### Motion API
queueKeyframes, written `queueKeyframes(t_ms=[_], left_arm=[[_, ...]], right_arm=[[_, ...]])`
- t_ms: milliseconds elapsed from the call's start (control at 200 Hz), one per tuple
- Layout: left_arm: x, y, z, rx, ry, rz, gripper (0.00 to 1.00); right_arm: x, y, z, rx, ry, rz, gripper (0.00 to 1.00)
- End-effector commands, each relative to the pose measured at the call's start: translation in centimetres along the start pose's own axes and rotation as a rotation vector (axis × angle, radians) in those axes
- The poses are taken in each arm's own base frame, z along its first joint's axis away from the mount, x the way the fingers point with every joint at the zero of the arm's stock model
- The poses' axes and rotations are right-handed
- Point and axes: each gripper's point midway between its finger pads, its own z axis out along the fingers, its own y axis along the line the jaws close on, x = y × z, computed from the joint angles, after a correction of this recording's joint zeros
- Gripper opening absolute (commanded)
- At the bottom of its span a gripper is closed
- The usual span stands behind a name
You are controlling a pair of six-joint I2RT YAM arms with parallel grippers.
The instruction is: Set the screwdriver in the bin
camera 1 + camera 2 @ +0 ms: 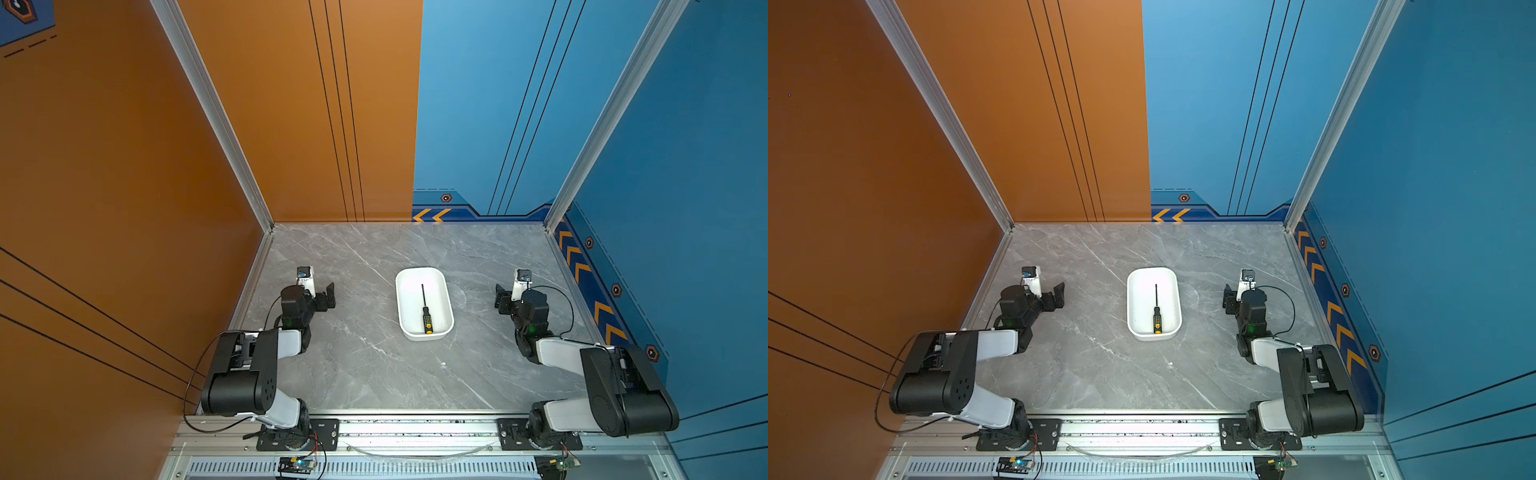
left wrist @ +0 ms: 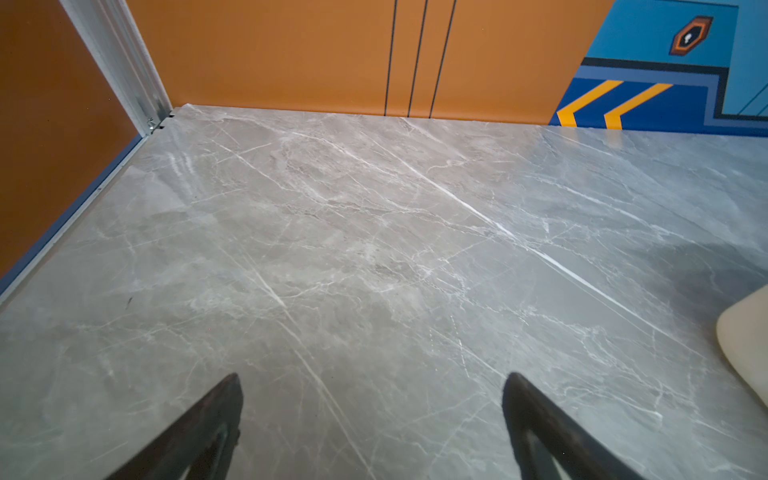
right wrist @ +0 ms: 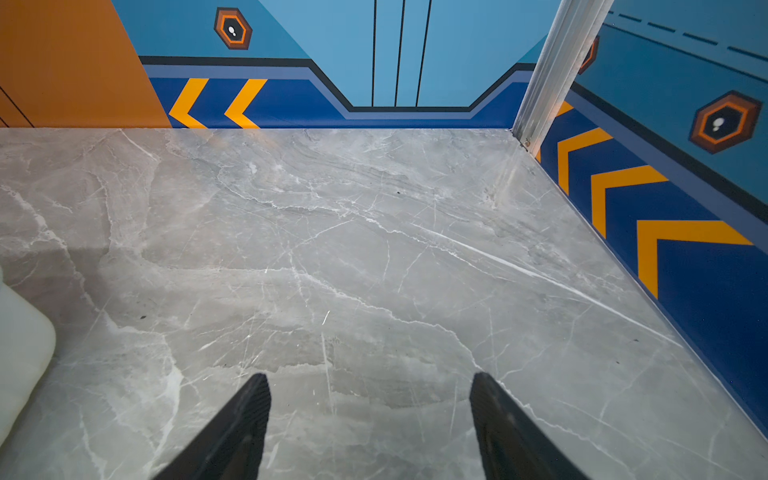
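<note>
The screwdriver (image 1: 424,311) (image 1: 1156,311), black with a yellow end cap, lies lengthwise inside the white bin (image 1: 406,298) (image 1: 1138,299) at the middle of the table, handle toward the front. My left gripper (image 1: 326,296) (image 1: 1057,296) (image 2: 372,380) rests well to the left of the bin, open and empty. My right gripper (image 1: 501,298) (image 1: 1228,297) (image 3: 371,380) sits well to the right of it, open with only bare table between its fingers. A corner of the bin (image 2: 744,353) (image 3: 20,353) shows at the edge of each wrist view.
The grey marble table (image 1: 374,374) is walled by orange panels (image 1: 124,166) on the left and back left, blue panels (image 1: 685,166) on the right and back right. An aluminium rail (image 1: 415,428) with both arm bases runs along the front edge.
</note>
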Motion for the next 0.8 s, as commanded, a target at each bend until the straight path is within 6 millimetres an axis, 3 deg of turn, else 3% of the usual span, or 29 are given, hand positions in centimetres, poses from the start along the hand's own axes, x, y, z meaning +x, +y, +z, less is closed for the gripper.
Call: queueKeyframes(t_ms=[0, 65, 365, 426, 446, 466, 791], left_arm=[[0.4, 0.6, -0.1, -0.054, -0.029, 0.047, 0.98], [0.4, 0.9, -0.1, -0.069, -0.030, 0.039, 0.98], [0.3, 0.9, -0.1, -0.074, -0.028, 0.041, 0.98], [0.3, 1.0, -0.1, -0.084, -0.028, 0.044, 0.98], [0.4, 1.1, -0.1, -0.091, -0.028, 0.043, 0.98], [0.3, 1.1, -0.1, -0.091, -0.030, 0.044, 0.98], [0.3, 1.0, -0.1, -0.091, -0.028, 0.049, 0.98]], right_arm=[[0.2, -0.4, 0.4, 0.009, -0.040, -0.002, 0.74], [1.0, -0.2, 0.8, 0.003, -0.041, -0.006, 0.74], [1.0, -1.4, 1.8, -0.012, 0.001, 0.073, 0.77], [1.1, -1.4, 1.8, -0.010, 0.007, 0.071, 0.84], [1.0, -1.4, 1.8, -0.011, 0.003, 0.073, 0.97], [1.0, -1.4, 1.8, -0.011, 0.003, 0.073, 1.00], [1.1, -1.3, 1.8, -0.010, 0.005, 0.068, 1.00]])
